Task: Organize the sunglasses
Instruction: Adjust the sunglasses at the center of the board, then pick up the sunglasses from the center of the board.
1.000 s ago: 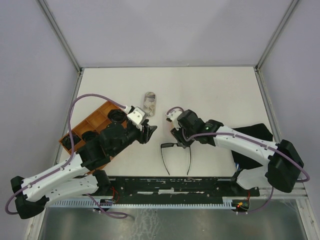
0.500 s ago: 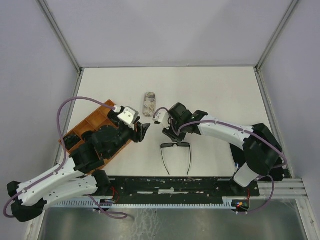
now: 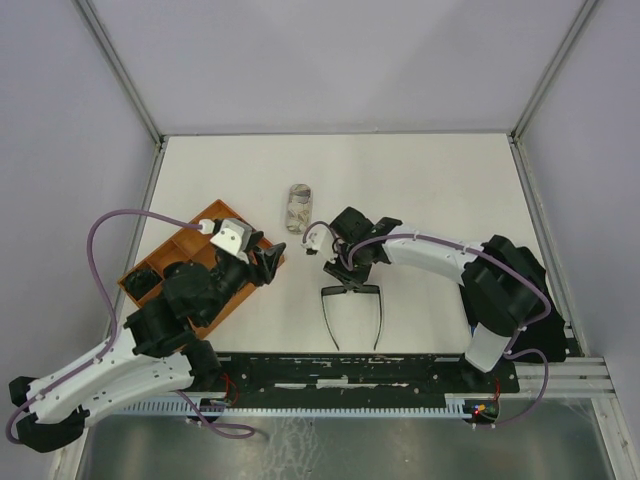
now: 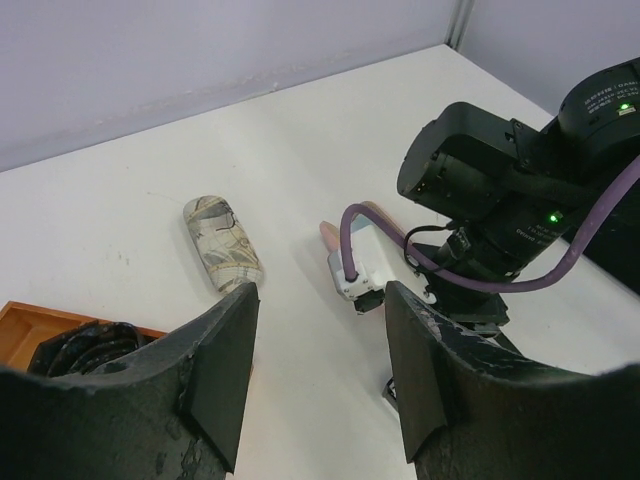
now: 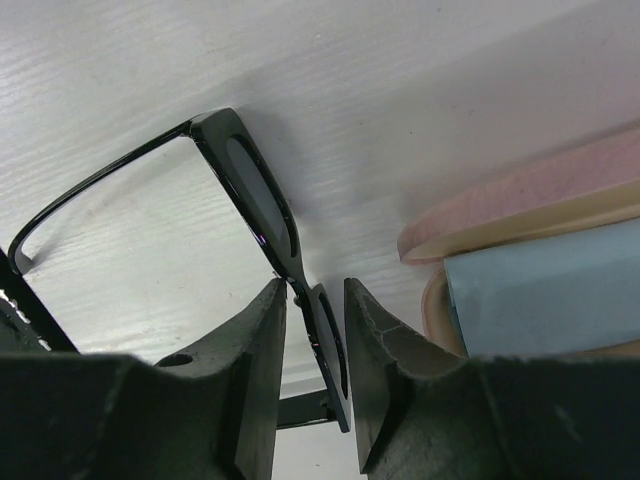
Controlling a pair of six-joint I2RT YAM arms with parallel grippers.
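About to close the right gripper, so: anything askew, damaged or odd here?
Nothing damaged or spilled. The sunglasses lie unfolded, arms spread, with the right gripper straddling their bridge. The pink case beside them seems to lie open, a blue cloth inside.

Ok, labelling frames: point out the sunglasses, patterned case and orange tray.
sunglasses (image 5: 260, 200): right wrist view, lens.
patterned case (image 4: 222, 243): left wrist view, middle.
orange tray (image 3: 190, 232): top view, far end.
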